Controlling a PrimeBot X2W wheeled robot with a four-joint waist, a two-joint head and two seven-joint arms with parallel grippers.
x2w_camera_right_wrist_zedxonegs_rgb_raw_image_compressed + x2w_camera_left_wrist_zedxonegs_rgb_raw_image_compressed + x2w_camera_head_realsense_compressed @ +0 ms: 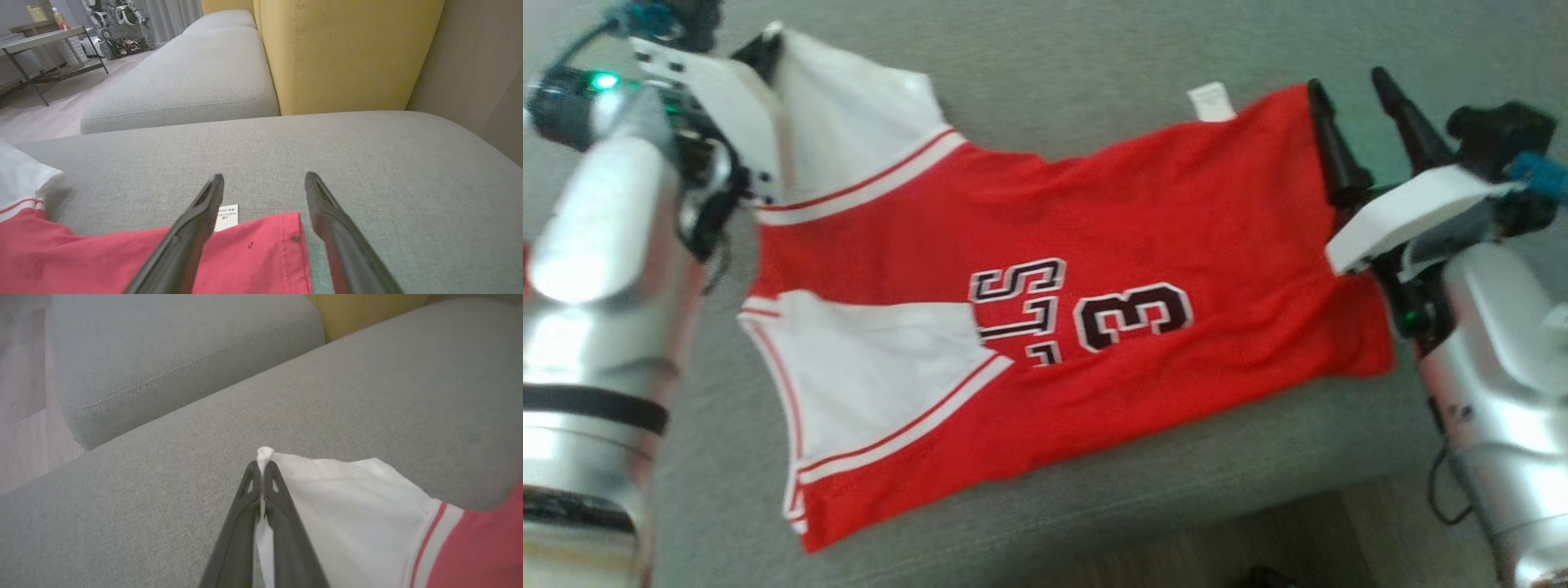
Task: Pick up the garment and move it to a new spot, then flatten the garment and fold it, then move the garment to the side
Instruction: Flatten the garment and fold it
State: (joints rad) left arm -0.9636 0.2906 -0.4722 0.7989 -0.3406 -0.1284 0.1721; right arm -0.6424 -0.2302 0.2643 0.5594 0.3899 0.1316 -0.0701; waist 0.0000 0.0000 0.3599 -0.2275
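Grey sofa cushion [1094, 65] is carrying the whole job. It is serving as the only holder here, holding up the red-and-white basketball jersey [1029, 269], which is lying partly folded across the middle of the head view, number side up. I'm judging the flattening as done and the folding as under way: the near side is already doubled over the number, and only shifting aside is waiting. My left gripper [261, 469] is pinching tight on a white shoulder corner at 10 o'clock. My right gripper [264, 177] is standing apart, its fingers straddling the red hem corner at 2 o'clock, beside the small white care label [226, 216].
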